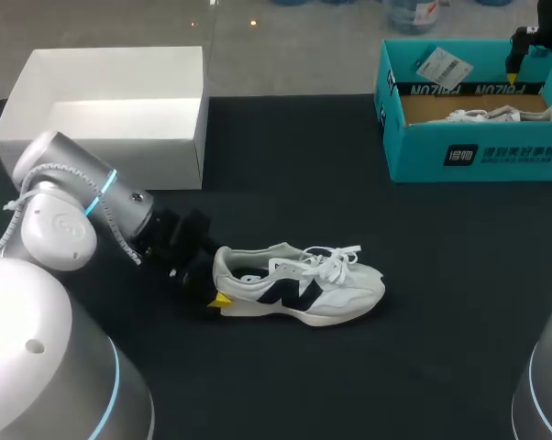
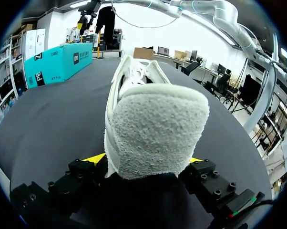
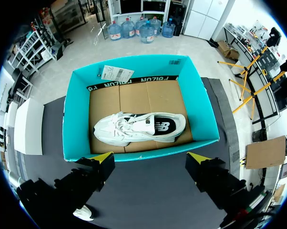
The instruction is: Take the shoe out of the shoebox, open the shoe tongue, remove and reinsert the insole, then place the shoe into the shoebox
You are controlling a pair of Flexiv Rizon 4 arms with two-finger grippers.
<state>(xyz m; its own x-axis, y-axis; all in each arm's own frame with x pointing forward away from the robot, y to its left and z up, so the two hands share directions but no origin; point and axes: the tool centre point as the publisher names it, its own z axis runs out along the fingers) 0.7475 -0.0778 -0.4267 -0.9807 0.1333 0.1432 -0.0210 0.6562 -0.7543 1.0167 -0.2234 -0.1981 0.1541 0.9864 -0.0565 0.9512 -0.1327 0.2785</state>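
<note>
Presently, left hand [image 2: 144,160] clamps shoe [image 1: 303,284] at heel.

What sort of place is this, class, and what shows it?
Probably a robotics lab test bench: over a black table, the left gripper is shut on the heel of a white shoe, and the right gripper hangs open above a teal shoebox holding a second shoe.

Open-topped white box [image 1: 111,101], upright, at the far left corner of the black bench [image 1: 368,367].
</note>
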